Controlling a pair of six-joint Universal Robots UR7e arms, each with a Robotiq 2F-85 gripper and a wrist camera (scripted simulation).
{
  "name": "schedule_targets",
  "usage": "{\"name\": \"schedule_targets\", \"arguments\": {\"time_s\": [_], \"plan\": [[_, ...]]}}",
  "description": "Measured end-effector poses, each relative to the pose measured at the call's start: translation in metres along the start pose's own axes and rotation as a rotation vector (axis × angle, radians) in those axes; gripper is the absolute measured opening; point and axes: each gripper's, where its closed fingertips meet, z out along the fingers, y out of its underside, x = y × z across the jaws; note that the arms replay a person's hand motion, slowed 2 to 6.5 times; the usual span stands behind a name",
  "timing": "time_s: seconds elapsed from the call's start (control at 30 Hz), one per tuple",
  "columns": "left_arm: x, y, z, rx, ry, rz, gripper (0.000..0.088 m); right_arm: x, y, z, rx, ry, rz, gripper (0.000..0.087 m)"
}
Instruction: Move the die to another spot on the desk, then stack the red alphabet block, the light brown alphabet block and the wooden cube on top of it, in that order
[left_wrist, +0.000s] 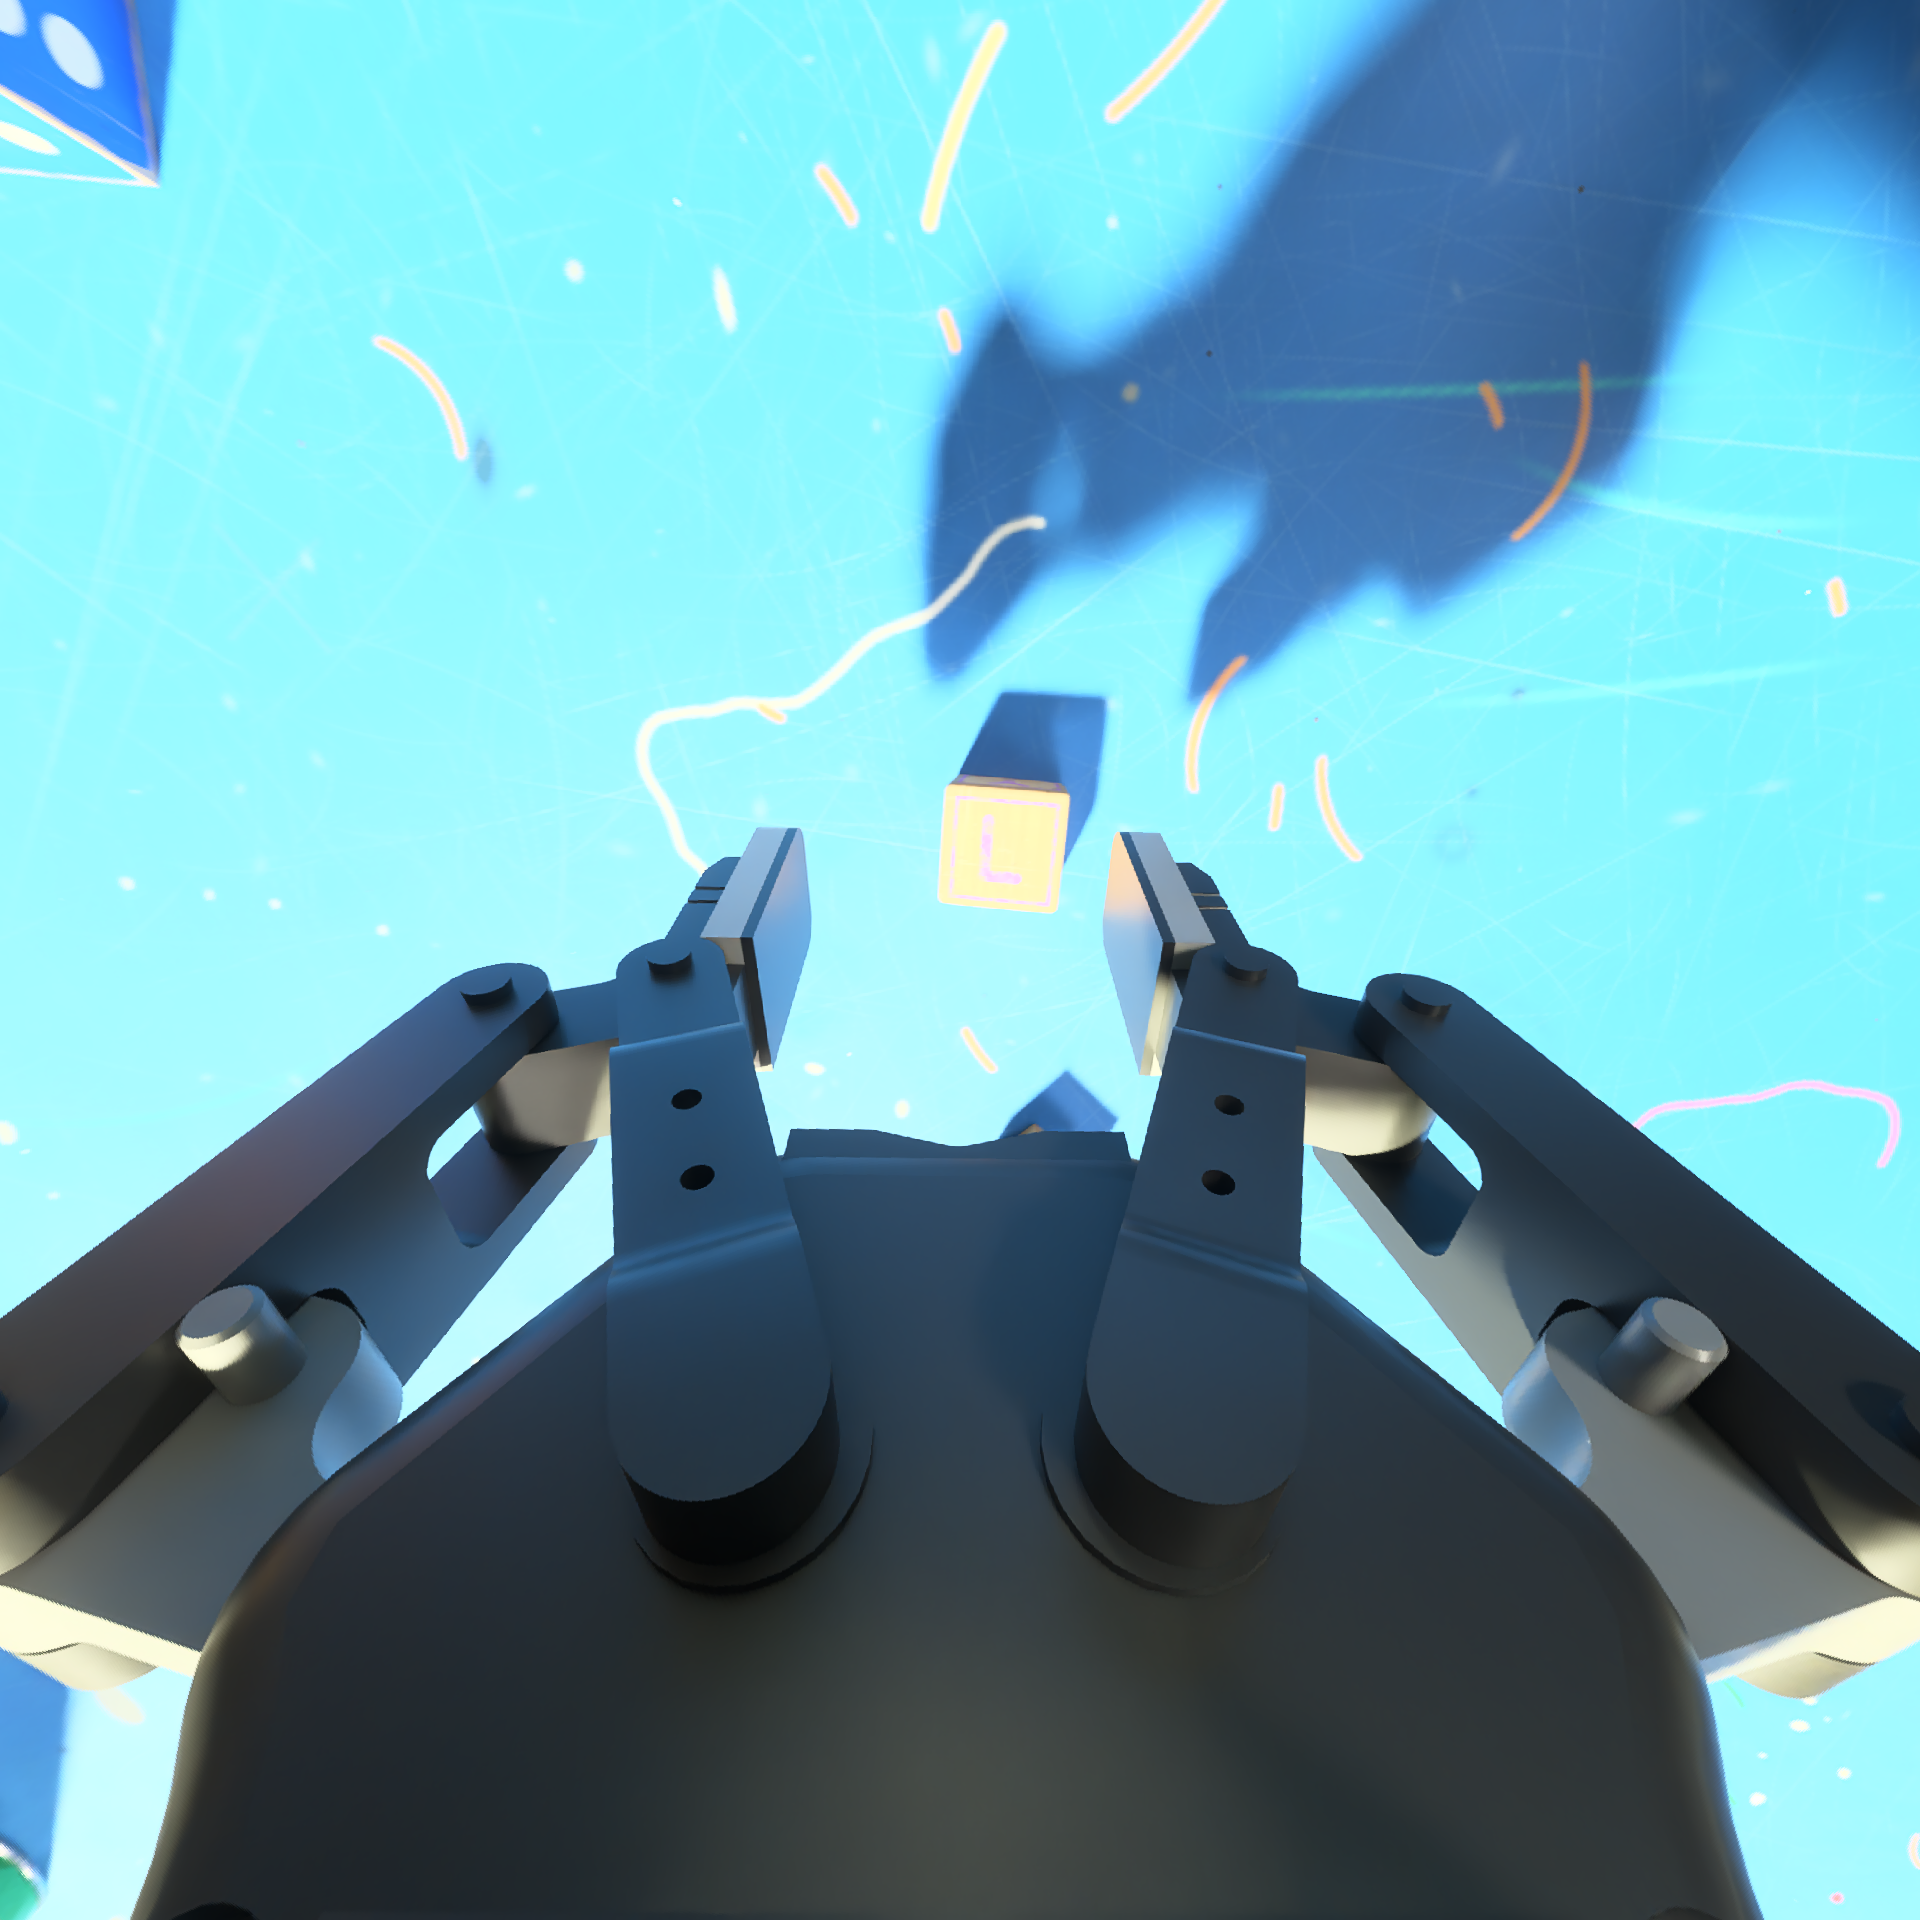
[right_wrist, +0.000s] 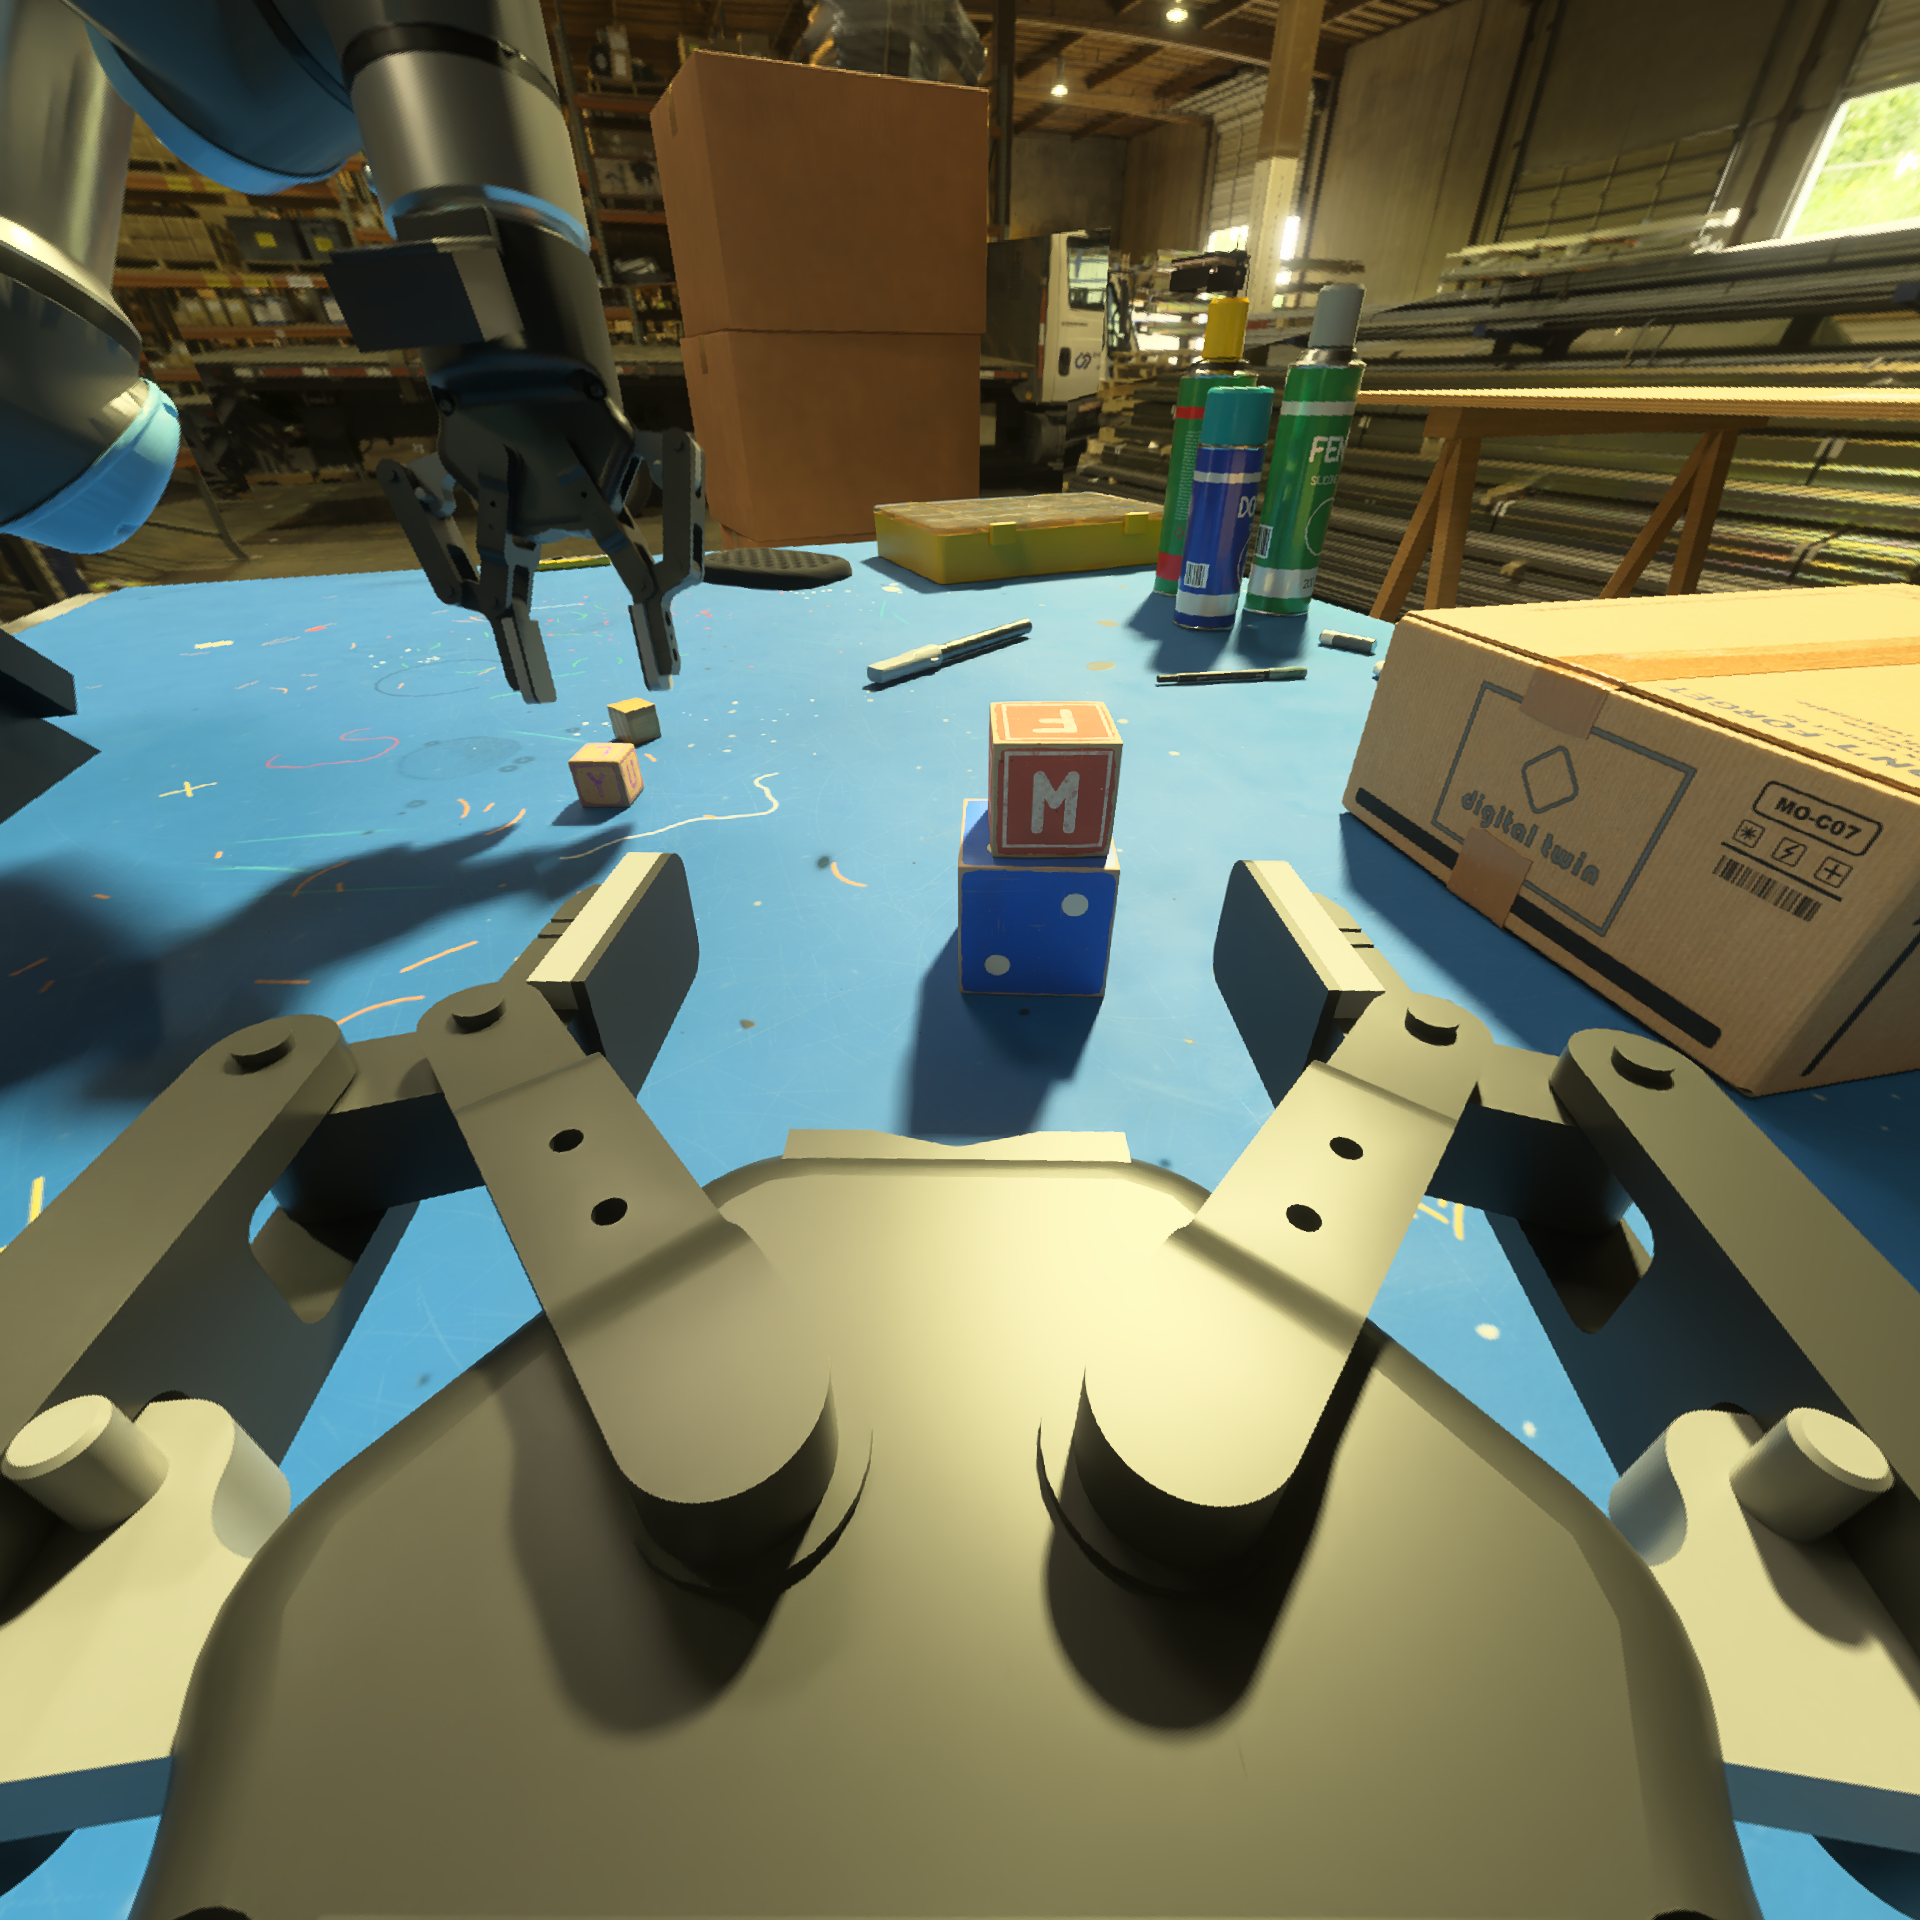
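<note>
Right wrist view: right pincer (right_wrist: 956, 935) low over the blue bench (right_wrist: 312, 1039), jaws spread wide, nothing between them. Straight ahead, blue die (right_wrist: 1036, 927) sits on the bench with the red alphabet block (right_wrist: 1054, 781) resting on top of it, set slightly toward the right side so a strip of the die's top shows at the left. Stack is upright and clear of both fingers. Cardboard box (right_wrist: 1662, 821) to the right, near but apart from the stack. Farther back: three spray cans (right_wrist: 1262, 488) standing together, a yellow case (right_wrist: 1013, 532), a pen (right_wrist: 948, 650).

Left of the stack and well apart from it, the light brown alphabet block (right_wrist: 606, 773) lies on the bench, the wooden cube (right_wrist: 634, 719) just behind it; cannot tell if the two touch. Left pincer (right_wrist: 592, 665) hangs above that pair, jaws apart, holding nothing.

Left wrist view: looking down, left pincer (left_wrist: 958, 904) open and empty. Light brown alphabet block (left_wrist: 1002, 847) on the bench below, seen between the fingertips, touching neither. Corner of the die (left_wrist: 78, 88) at the upper left edge, well away.
</note>
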Motion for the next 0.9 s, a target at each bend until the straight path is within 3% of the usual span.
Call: {"name": "schedule_targets", "arguments": {"time_s": [0.43,0.67,0.9], "plan": [[0.006,0.015,0.03,-0.063,0.041,0.015,0.044,0.001,-0.001,-0.001,0.013,0.004,0.008,0.0854],[0.011,0.01,0.037,-0.018,0.11,0.034,0.0253,0.002,-0.001,-0.001,0.01,0.005,0.014,0.0854],[0.009,0.007,0.035,-0.022,0.144,0.032,0.0251,0.002,-0.001,-0.001,0.01,0.004,0.014,0.0854]]}}
